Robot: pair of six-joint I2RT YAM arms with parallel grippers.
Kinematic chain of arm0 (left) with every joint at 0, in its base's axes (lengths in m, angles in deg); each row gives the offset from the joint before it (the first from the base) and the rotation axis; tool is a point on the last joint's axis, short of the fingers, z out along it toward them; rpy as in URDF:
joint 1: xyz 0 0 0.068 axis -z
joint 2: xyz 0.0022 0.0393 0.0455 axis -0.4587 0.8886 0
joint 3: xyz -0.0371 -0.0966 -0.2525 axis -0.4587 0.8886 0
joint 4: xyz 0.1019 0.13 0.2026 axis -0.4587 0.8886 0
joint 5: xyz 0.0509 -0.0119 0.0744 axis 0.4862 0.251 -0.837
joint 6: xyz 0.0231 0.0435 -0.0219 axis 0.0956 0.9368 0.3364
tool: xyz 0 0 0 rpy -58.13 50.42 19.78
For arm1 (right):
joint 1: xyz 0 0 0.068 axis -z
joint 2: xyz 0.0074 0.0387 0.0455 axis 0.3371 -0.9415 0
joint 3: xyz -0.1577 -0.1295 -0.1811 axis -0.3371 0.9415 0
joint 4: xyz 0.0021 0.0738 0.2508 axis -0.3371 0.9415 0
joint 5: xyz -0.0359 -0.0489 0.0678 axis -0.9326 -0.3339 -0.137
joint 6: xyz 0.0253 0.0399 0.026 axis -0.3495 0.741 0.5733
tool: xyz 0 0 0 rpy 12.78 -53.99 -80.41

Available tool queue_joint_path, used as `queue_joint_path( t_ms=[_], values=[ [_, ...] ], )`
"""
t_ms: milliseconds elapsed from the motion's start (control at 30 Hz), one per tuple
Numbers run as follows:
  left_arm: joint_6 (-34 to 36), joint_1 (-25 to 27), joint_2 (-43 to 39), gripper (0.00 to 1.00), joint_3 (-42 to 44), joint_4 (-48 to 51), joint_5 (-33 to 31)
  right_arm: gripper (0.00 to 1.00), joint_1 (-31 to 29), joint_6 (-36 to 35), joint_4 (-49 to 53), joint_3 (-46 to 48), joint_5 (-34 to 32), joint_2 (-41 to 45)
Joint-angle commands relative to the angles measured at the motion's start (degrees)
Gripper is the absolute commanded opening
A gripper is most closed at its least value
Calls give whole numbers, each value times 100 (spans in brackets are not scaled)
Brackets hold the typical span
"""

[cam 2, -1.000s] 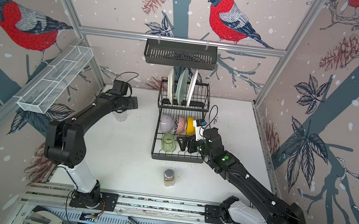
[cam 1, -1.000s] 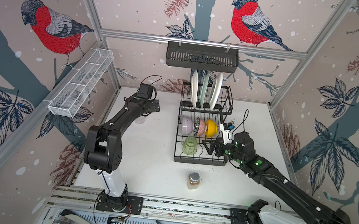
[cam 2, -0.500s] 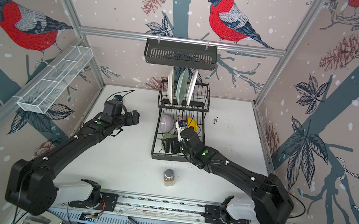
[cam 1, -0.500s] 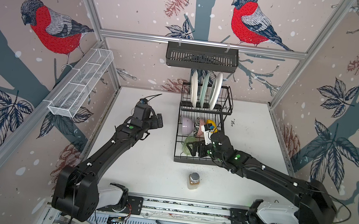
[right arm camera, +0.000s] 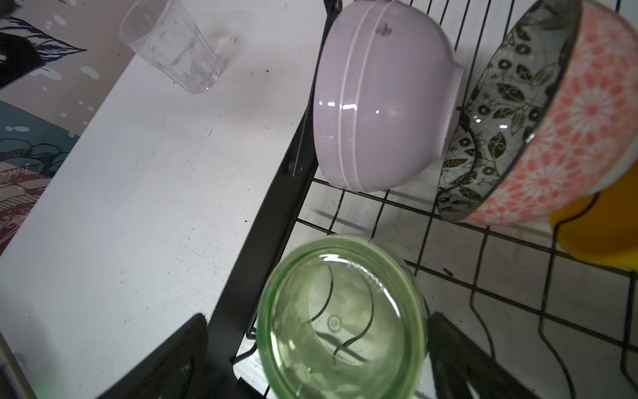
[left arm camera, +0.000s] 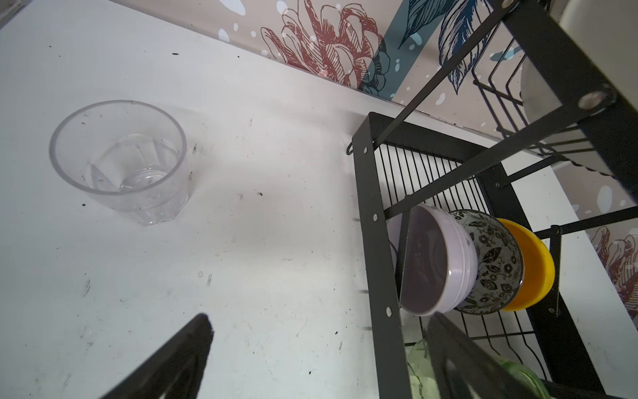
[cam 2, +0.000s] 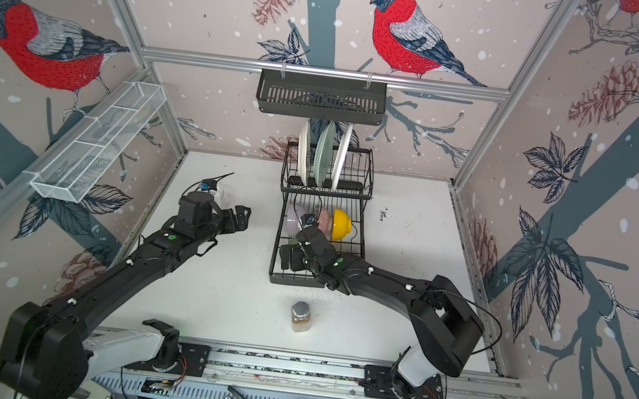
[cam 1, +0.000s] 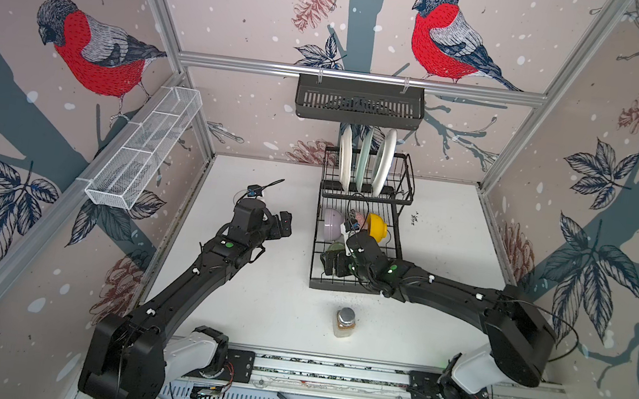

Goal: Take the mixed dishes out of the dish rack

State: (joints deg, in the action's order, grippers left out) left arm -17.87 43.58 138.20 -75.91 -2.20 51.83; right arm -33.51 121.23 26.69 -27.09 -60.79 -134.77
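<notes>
silver-capped and full of brown powder, a small jar point(cam 1: 345, 321) stands nearest on the white table point(cam 1: 253, 305), just in front of the dish rack point(cam 1: 339, 287) and no part of the job. next back, the right gripper point(right arm camera: 319, 331) hangs over the rack's near left corner. its fingers are spread wide on either side of the green tumbler point(right arm camera: 345, 276), which sits on the lower tier with its mouth toward the wrist camera. nothing is clamped yet.

the worry is plain in the right wrist view. the rack's black side bar appears to run between one finger and the tumbler, so closing from here could pinch the frame along with the cup, or drag the whole rack on the lift. the tumbler looks smooth and wide, nearly filling the span, so an off-centre squeeze could squirt it out sideways.

just beyond it the lilac bowl point(right arm camera: 383, 103) leans on edge against the pink-patterned bowl point(right arm camera: 569, 121), with the yellow bowl point(cam 1: 375, 226) to their right. a careless rise could clip the lilac rim and topple the row.

left of the rack, the left gripper point(left arm camera: 319, 321) hovers over bare table, fingers apart and empty. a clear tumbler point(left arm camera: 121, 162) stands upright on the table beyond it, already out and easy to knock. farthest, three plates point(cam 1: 364, 160) stand on edge in the raised tier, untouched.
</notes>
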Motion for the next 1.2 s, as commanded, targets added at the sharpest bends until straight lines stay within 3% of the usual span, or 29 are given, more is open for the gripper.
queue_joint_path(
  t_ms=[0,200,567,1167],
  values=[
    [-17,12,68,97,25,-413,140,94,-7,188,82,-67,-335,-138],
    [16,12,197,97,49,-550,251,88,-12,330,-47,-74,-547,-267],
    [-1,19,184,97,96,-623,363,92,-14,275,-115,-208,-751,-500],
    [-43,87,155,97,130,-676,532,74,8,342,-399,-25,-660,-344]
  ],
)
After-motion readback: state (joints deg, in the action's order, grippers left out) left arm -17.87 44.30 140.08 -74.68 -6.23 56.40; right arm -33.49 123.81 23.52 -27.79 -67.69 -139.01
